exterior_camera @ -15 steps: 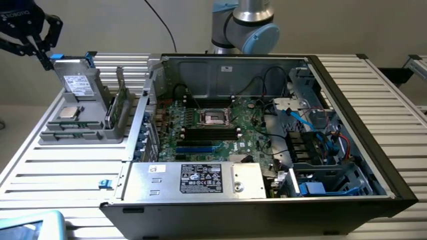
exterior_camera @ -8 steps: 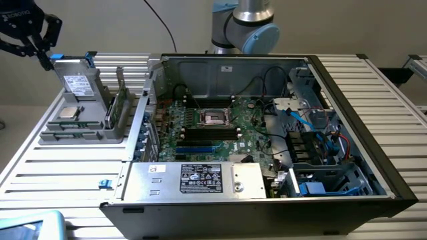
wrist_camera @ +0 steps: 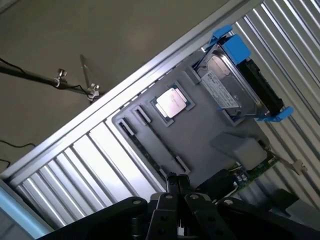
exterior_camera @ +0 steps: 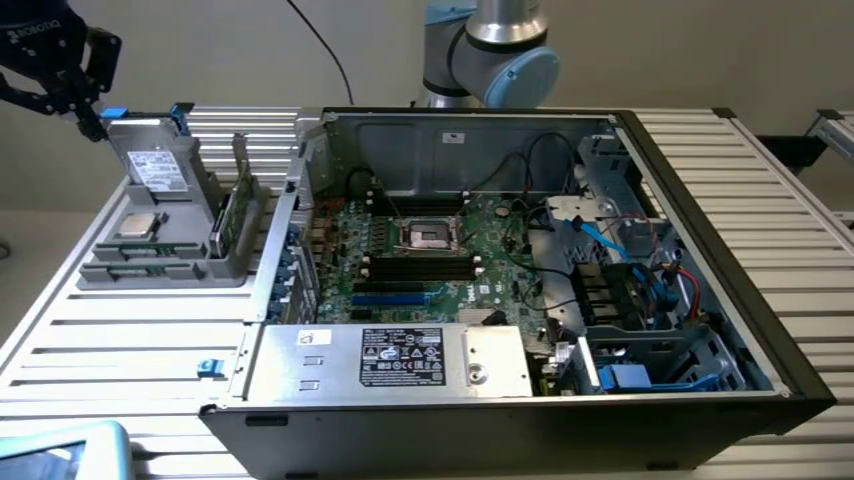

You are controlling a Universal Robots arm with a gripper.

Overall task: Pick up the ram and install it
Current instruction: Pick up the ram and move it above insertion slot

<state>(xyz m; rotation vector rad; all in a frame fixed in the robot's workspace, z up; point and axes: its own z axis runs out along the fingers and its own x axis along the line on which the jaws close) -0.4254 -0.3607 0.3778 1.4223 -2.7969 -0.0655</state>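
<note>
Gripper [wrist_camera: 173, 181] pressed shut, empty, up near tray [wrist_camera: 210, 135]. Going down shut, it may bump tray, knock chip [wrist_camera: 170, 104] loose, never catch ram.

1. Ribbed metal tabletop [exterior_camera: 120, 330], pale slats running across it;
2. Open computer case [exterior_camera: 467, 430] rests on its middle;
3. Grey holder tray [exterior_camera: 187, 262] stands just beside the case, on the exterior view's left;
4. Small blue piece [exterior_camera: 207, 368] sits by the case's near corner.
</note>
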